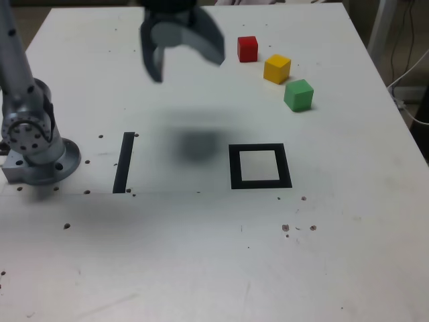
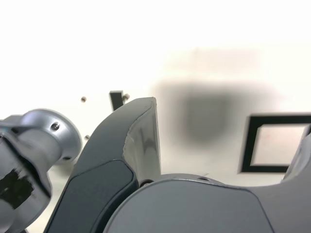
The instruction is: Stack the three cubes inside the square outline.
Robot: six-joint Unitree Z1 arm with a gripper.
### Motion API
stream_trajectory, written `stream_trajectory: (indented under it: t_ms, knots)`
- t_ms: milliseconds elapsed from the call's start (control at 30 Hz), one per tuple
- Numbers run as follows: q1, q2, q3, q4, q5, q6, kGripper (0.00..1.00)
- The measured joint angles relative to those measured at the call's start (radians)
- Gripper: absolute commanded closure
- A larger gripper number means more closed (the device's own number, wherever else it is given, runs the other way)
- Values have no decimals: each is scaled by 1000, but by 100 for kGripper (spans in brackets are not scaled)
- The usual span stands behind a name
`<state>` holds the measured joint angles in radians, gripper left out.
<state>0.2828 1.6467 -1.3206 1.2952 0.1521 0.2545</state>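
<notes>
Three cubes lie in a diagonal row at the back right of the exterior view: red (image 1: 247, 49), yellow (image 1: 277, 68), green (image 1: 298, 94). None touches another. The square outline (image 1: 260, 166) lies flat nearer the front, its white centre bare; it also shows in the wrist view as the square outline (image 2: 278, 143). My gripper (image 1: 188, 62) hangs open and empty high above the table, left of the red cube in the exterior view. Its shadow falls left of the outline. One dark finger (image 2: 138, 141) shows in the lower part of the wrist view. The cubes are out of the wrist view.
A straight black strip (image 1: 123, 162) lies left of the outline in the exterior view. The arm's grey base (image 1: 37, 151) stands at the table's left edge. Small screw holes dot the white table (image 1: 201, 255).
</notes>
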Motion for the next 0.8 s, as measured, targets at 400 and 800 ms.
stream_trajectory:
  t_ms: [400, 800]
  knots:
    - [176, 220, -286, 54, 5, 76, 1]
    - [340, 464, -553, 74, -5, 156, 1]
